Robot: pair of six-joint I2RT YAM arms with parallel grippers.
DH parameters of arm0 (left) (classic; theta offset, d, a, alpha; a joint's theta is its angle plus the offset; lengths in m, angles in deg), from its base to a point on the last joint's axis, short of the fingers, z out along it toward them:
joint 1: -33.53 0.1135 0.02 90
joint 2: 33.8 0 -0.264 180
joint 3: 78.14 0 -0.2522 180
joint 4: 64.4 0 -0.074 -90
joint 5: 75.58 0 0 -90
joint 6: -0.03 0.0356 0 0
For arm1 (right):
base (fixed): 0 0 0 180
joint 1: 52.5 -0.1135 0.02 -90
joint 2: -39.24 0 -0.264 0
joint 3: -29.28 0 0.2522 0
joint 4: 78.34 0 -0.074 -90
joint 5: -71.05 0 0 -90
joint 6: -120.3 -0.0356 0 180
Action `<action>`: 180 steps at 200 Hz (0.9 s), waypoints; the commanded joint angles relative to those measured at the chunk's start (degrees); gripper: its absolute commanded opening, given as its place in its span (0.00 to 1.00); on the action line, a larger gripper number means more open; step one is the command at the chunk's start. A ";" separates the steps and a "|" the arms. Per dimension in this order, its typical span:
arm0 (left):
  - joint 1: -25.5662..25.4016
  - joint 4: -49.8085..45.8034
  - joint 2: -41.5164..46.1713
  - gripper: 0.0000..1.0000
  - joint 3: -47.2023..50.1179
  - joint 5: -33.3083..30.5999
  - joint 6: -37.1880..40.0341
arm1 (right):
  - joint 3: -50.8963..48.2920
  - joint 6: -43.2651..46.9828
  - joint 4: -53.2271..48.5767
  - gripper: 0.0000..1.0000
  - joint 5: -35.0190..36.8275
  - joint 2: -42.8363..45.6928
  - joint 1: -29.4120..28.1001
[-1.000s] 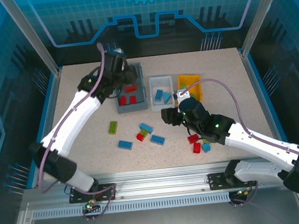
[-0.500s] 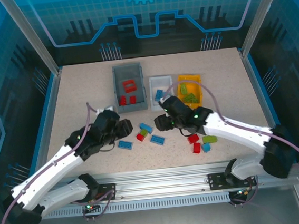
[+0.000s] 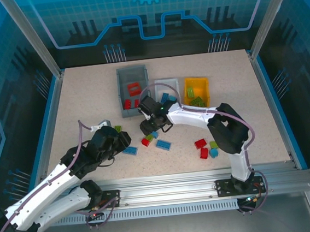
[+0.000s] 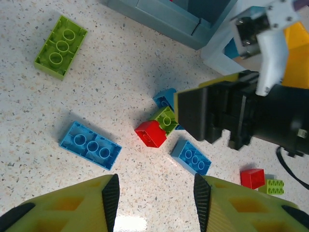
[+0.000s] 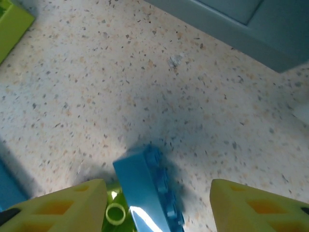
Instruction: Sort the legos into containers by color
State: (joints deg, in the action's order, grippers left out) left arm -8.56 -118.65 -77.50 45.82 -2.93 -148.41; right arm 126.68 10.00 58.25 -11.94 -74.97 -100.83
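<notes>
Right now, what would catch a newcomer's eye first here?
The right gripper reaches to the middle of the table, open jaws either side of a blue brick. Behind it three bins stand in a row: a dark grey bin holding red bricks, a white bin, and an orange-yellow bin holding green bricks.

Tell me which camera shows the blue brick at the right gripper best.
Right wrist: the blue brick sits close up between the jaws of the right gripper, studs visible, against a green brick. Left wrist shows its corner behind that gripper; top external, a tiny blue speck.
</notes>
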 commanded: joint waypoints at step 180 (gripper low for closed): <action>-0.45 0.56 -1.47 0.48 -0.84 -0.41 0.02 | 0.89 -0.62 0.17 0.55 1.11 1.50 -1.05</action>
State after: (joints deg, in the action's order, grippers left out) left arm -8.65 -118.56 -78.86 45.82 -2.93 -148.52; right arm 127.03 9.54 58.58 -11.79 -76.68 -100.99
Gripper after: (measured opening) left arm 0.481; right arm 0.538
